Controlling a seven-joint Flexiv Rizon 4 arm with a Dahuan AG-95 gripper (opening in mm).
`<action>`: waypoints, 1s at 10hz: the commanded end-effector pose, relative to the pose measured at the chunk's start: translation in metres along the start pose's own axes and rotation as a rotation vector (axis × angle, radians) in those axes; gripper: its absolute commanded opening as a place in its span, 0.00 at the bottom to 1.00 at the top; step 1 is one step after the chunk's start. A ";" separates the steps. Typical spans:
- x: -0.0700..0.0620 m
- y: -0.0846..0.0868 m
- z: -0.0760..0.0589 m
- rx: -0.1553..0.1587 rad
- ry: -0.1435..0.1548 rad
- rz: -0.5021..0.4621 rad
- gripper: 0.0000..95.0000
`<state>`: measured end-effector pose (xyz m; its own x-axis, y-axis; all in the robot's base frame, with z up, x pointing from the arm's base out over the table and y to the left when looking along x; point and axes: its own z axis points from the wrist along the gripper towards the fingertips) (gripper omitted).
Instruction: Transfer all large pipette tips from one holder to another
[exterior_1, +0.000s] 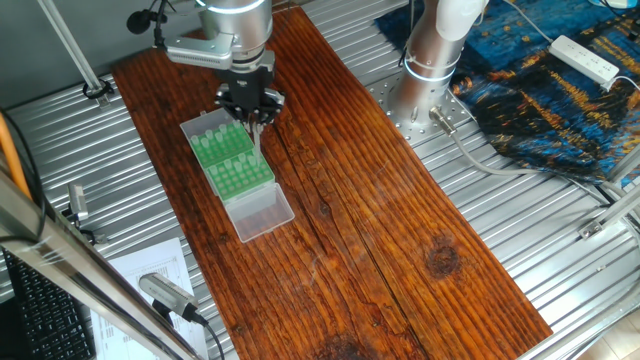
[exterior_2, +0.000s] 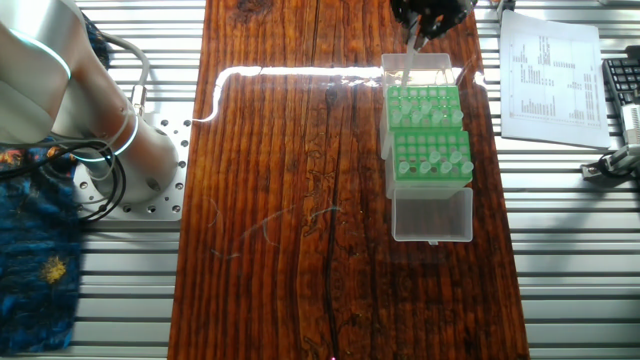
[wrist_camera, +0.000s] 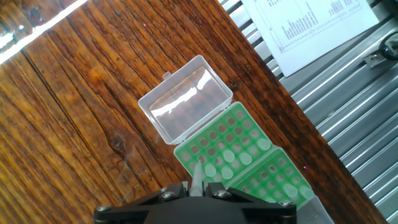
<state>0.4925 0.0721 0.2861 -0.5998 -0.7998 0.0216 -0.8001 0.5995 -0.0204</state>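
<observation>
My gripper (wrist_camera: 197, 186) is shut on one large pipette tip (wrist_camera: 196, 174), a translucent whitish cone pointing down at the near green holder (wrist_camera: 233, 132). A second green holder (wrist_camera: 278, 175) sits right beside it. Several more tips (wrist_camera: 228, 155) stand in the holders' holes. In one fixed view the gripper (exterior_1: 254, 115) hovers over the far end of the green holders (exterior_1: 233, 157) with the tip (exterior_1: 258, 138) hanging below it. In the other fixed view the gripper (exterior_2: 424, 18) is at the top edge, above the holders (exterior_2: 425, 130).
An open clear lid (wrist_camera: 186, 104) lies hinged next to the holder on the wooden board (exterior_1: 380, 220). A printed sheet (exterior_2: 548, 75) lies on the metal table beside the board. The arm's base (exterior_1: 430, 75) stands at the board's far side, near a dark cloth (exterior_1: 560, 90).
</observation>
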 end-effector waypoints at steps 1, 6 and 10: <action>0.001 0.002 0.002 0.002 0.003 -0.004 0.00; 0.005 0.006 0.004 -0.002 -0.002 -0.007 0.00; 0.006 0.008 0.004 -0.001 -0.001 -0.010 0.00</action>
<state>0.4814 0.0716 0.2815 -0.5921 -0.8056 0.0222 -0.8059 0.5917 -0.0193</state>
